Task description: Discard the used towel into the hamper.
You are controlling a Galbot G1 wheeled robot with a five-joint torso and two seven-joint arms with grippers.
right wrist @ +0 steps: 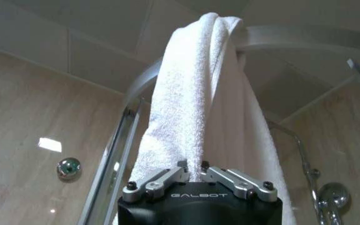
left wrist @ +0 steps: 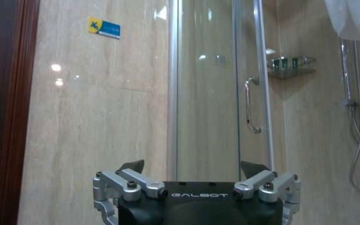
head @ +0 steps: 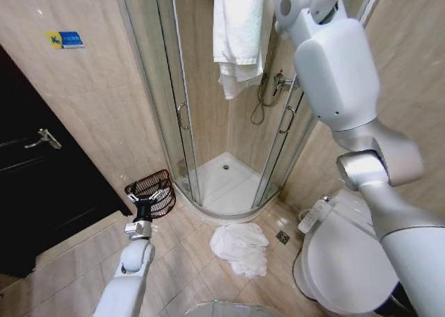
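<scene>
A white towel (head: pixel 238 32) hangs folded over the top rail of the glass shower stall (head: pixel 174 87). My right arm reaches up high to it. In the right wrist view my right gripper (right wrist: pixel 193 165) is shut on the towel (right wrist: pixel 186 93), pinching its hanging fold. The hamper (head: pixel 149 176), a dark reddish-brown openwork basket, stands on the floor against the wall left of the stall. My left gripper (head: pixel 146 197) is held low just in front of the hamper; the left wrist view shows the left gripper (left wrist: pixel 192 166) open with nothing between its fingers.
A crumpled white cloth (head: pixel 240 247) lies on the tiles before the stall. The toilet (head: pixel 348 254) fills the lower right, a floor drain (head: pixel 282 237) beside it. A dark door (head: pixel 35 185) is at left. A shower hose (head: pixel 263 101) hangs inside.
</scene>
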